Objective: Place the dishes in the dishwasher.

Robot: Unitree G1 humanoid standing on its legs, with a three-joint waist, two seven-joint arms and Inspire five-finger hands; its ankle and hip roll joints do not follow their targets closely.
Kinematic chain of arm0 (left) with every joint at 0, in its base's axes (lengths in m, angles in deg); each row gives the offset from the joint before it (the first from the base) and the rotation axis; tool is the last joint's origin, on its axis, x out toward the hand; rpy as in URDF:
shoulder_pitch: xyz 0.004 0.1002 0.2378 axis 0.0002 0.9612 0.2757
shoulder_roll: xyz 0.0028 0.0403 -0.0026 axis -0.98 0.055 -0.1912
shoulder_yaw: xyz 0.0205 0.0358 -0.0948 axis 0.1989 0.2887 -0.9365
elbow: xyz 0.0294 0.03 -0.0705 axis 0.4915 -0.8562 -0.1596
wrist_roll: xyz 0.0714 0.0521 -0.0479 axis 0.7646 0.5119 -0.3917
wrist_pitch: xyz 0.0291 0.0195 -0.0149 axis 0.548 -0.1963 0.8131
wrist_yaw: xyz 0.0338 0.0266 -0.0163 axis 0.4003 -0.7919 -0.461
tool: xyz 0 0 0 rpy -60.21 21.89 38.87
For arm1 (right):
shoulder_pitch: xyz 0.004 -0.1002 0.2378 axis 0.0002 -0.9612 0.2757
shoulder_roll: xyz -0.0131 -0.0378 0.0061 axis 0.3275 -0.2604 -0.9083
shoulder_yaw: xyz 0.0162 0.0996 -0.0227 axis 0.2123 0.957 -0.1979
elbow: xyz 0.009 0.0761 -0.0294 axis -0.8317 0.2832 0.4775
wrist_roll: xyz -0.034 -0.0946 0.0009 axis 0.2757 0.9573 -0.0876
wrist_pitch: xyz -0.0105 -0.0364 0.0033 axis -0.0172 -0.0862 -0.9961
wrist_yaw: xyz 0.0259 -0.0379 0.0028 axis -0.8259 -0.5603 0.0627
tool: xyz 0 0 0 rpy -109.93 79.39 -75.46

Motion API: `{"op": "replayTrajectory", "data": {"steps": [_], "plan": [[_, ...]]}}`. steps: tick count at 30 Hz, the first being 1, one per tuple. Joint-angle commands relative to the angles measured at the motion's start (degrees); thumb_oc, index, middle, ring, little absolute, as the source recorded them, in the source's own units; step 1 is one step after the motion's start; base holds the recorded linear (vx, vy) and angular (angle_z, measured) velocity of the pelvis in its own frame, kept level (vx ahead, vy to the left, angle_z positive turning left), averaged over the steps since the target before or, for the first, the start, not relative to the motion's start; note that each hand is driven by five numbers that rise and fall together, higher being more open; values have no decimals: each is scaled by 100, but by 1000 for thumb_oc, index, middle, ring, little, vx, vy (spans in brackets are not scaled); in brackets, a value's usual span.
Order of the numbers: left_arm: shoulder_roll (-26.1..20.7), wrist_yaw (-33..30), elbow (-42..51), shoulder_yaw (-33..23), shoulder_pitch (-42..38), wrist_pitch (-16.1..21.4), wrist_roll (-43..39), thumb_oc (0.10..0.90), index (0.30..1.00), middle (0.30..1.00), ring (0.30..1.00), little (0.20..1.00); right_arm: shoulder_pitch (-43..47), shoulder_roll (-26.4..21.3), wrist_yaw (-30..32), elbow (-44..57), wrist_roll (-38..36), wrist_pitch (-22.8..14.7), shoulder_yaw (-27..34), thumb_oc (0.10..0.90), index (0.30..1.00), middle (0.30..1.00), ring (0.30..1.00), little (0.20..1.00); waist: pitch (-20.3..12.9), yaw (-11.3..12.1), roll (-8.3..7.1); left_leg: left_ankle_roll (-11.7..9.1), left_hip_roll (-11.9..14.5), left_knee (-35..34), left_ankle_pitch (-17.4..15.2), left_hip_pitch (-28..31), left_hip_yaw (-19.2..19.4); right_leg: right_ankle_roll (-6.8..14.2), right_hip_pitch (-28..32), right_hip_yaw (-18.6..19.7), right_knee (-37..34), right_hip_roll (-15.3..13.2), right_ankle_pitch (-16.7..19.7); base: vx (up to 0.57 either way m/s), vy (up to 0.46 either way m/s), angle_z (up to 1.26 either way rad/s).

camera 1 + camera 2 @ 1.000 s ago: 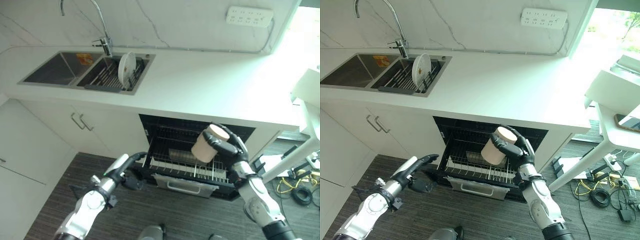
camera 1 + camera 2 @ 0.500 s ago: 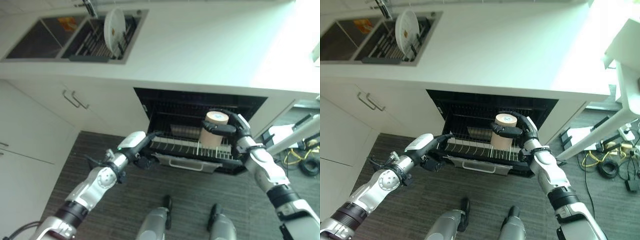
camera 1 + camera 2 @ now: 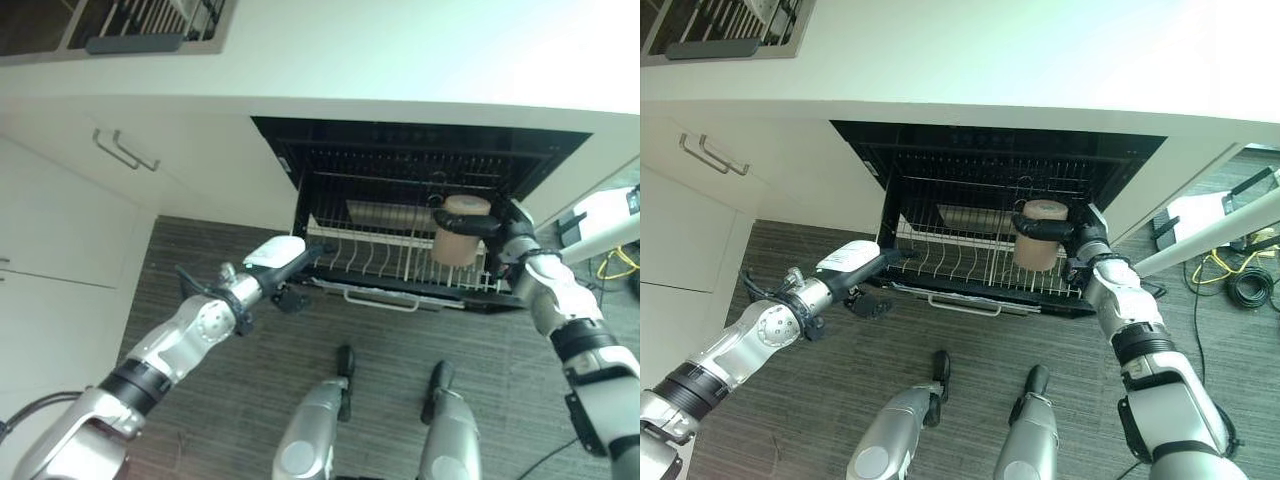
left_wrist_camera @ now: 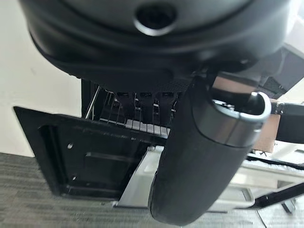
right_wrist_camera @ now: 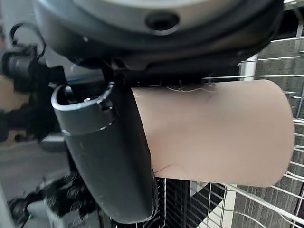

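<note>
A tan cup [image 3: 460, 232] stands upright in my right hand [image 3: 507, 234], whose fingers and thumb [image 5: 109, 152] curl round the cup [image 5: 213, 133]. It hangs just above the tines at the right end of the pulled-out dishwasher rack [image 3: 370, 262]. My left hand [image 3: 283, 262], with a white cover on its back, reaches to the rack's front left corner with straight fingers and holds nothing; whether it touches the rack is unclear. Its thumb [image 4: 204, 156] shows before the rack.
The dishwasher opening [image 3: 420, 160] sits under the white counter [image 3: 400, 50]. A pale flat dish [image 3: 385, 214] lies at the back of the rack. White cabinets with handles [image 3: 125, 150] stand to the left, and the sink's drying rack [image 3: 150, 20] is at the far left.
The camera has tilted down. My right hand has turned the cup upright and lowered it over the rack's right end. My left hand has moved down near the rack's front left corner.
</note>
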Motion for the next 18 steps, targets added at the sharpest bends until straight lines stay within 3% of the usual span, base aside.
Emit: {"op": "replayTrajectory", "data": {"steps": [1,10,18], "plan": [[-406,-35,607,-255,-178,120,-446,800,900,900,900,900,592,-239,-131,387,-65,-209,190,400,300,300,300,300,-389,42,-56,-158,556,466,-1000,120,217,425,90,282,-197,-239,-248,0,0,0],[-554,225,668,-247,-163,170,-427,800,900,900,900,900,790,-427,259,618,-254,195,241,400,300,300,300,300,-335,128,-188,-175,596,466,-998,173,171,459,188,190,-197,-244,-241,33,-37,3],[-707,253,644,138,-750,182,-556,800,900,900,900,900,1663,-455,403,1,-462,134,95,400,300,300,300,300,-120,241,-164,-189,599,466,-936,10,102,446,109,126,-197,-217,-237,-32,-2,6]]}}
